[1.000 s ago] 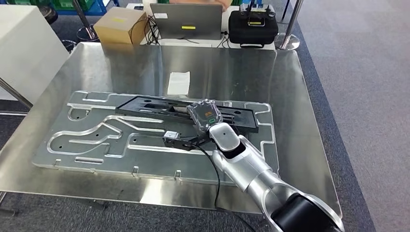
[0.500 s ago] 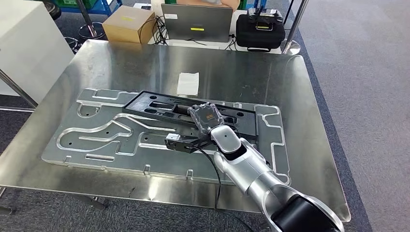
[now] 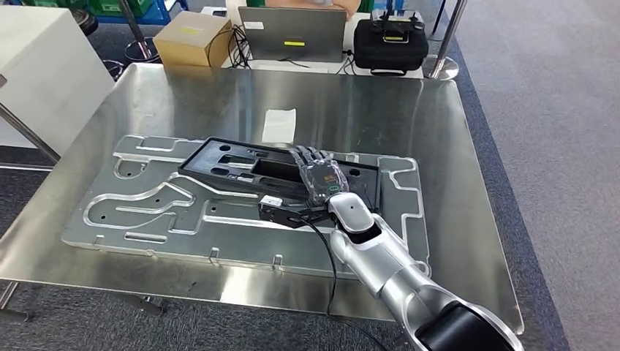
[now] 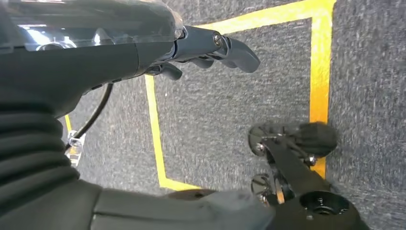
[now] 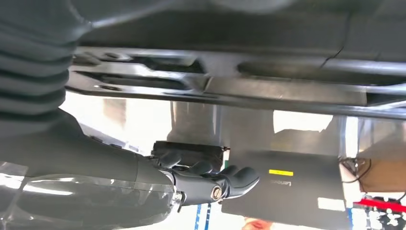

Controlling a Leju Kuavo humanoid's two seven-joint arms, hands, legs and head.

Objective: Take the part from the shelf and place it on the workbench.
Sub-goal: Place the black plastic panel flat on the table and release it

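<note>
Right hand lies flat over black part, fingers now stretched forward where earlier they were tucked back; part rests on metal plate mid-workbench, so placing looks done, release likely underway. No container on bench; cardboard box beyond far edge, contents hidden.
Left hand: fingers loosely curled, nothing held, above floor.
Right wrist view: fingers extended, empty.

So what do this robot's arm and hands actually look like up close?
The right arm is shiny silver with a black upper section and a black cable alongside. The right hand has dark grey fingers and a clear cover with an orange mark. The left hand has a grey ribbed cover, clear shell and dark fingers.
</note>
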